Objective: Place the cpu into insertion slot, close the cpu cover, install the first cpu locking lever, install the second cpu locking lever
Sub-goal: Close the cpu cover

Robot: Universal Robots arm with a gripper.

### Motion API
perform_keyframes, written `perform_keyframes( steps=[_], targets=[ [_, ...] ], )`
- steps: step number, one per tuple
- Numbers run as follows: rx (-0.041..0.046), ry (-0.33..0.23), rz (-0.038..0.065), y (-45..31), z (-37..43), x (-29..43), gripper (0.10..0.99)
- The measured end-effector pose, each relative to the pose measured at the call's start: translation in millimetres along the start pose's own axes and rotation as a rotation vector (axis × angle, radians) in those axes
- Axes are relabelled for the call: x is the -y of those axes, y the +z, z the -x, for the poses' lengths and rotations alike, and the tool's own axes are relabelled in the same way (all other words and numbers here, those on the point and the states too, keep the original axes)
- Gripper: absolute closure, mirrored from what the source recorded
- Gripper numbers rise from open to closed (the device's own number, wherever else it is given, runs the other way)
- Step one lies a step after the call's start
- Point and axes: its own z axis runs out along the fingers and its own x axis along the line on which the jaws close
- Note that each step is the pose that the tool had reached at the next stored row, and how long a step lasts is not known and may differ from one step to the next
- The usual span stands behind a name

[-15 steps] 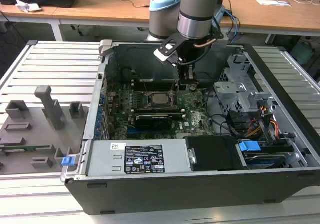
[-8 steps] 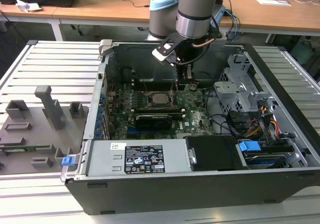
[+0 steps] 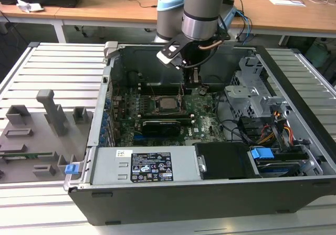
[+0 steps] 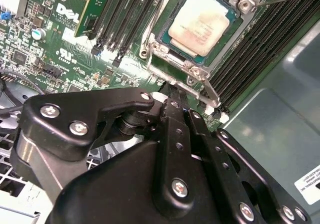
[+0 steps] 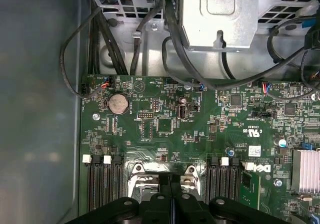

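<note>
Inside open computer case [image 3: 105, 140], gripper [image 4: 171, 94] poised at cpu cover [image 4: 192, 69] near edge, jaws pressed together, nothing visible between; cpu [image 4: 200, 26] seated just beyond, straight ahead.

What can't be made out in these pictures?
Pin field: second wrist view, under the cpu and cpu cover.
Cpu area: first wrist view, behind the pincer and cut off by the edge.
Whether the cover is latched: exterior view, too small.
</note>
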Motion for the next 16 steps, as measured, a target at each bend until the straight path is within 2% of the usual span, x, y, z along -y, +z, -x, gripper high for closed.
perform_keyframes(
  steps=[10,16],
  targets=[
    [-0.0001,0.000,0.001,0.0,-0.2,8.2,0.980],
    [0.0004,0.000,0.012,1.5,-0.4,18.6,0.980]
  ],
)
